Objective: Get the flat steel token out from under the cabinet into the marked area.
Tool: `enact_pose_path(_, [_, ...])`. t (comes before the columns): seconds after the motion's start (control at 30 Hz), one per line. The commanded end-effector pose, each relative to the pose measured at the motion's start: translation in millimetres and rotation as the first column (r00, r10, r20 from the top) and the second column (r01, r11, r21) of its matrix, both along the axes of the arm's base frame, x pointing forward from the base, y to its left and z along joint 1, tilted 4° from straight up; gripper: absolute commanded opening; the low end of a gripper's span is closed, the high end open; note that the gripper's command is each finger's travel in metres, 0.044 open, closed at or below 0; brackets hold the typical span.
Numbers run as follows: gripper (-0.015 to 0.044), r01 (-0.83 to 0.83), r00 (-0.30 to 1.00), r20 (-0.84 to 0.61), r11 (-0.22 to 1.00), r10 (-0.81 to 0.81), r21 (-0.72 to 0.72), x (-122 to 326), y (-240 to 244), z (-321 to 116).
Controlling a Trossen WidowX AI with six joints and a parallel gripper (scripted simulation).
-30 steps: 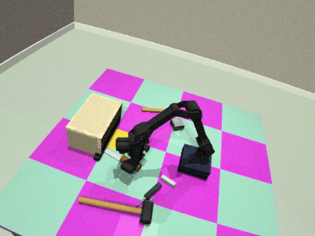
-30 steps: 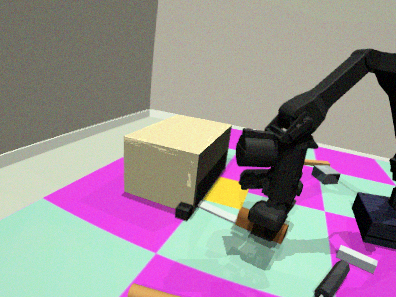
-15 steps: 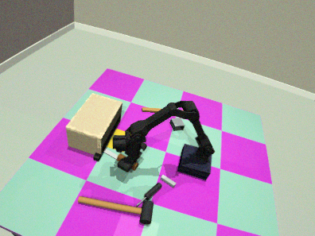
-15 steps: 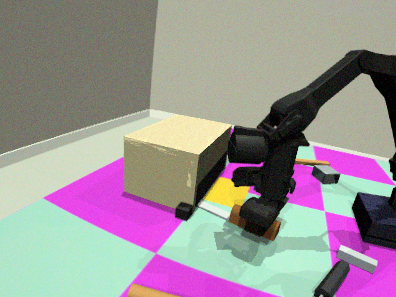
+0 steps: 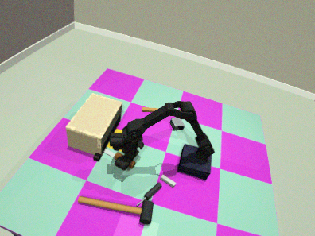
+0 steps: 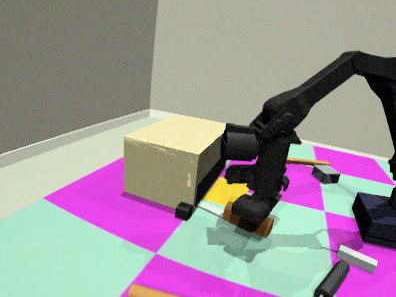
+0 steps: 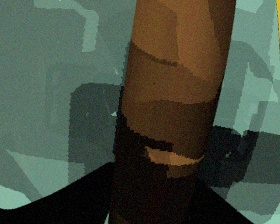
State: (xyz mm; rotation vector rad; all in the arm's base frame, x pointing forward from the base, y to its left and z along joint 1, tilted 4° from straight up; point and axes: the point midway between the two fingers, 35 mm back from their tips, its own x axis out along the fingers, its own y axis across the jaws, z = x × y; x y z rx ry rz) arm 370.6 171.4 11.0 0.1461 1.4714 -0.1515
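Note:
The cream cabinet [image 5: 93, 120] [image 6: 160, 171] stands at the left, its dark lower front facing the arm. The yellow marked area [image 6: 225, 191] lies in front of it, partly hidden by the arm. My gripper [image 5: 126, 162] [image 6: 251, 218] [image 7: 150, 177] is low over the table, shut on the brown handle [image 6: 266, 227] [image 7: 175, 80] of a tool. The tool's thin pale blade [image 5: 108, 152] [image 6: 210, 209] runs from the handle to the cabinet's front edge near its corner; its far end is hidden. The steel token cannot be made out in any view.
A small black block [image 5: 97, 156] [image 6: 184, 210] sits at the cabinet's near front corner. A hammer [image 5: 111, 206], a dark-handled screwdriver [image 5: 153, 191] and a white bar [image 5: 168, 180] [image 6: 356, 259] lie on the near side. A grey block [image 5: 176, 124] [image 6: 325, 174] and a wooden stick [image 5: 149, 110] lie behind the arm.

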Motion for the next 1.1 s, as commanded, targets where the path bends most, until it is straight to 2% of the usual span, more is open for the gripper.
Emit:
enact_pose_path(0.0, [0.0000, -0.002, 1.000, 0.003, 1.000, 0.002, 0.001, 6.7, -2.0, 0.9])
enact_pose_path(1.07, [0.0000, -0.002, 1.000, 0.003, 1.000, 0.002, -0.001, 15.8, -23.6, 1.0])
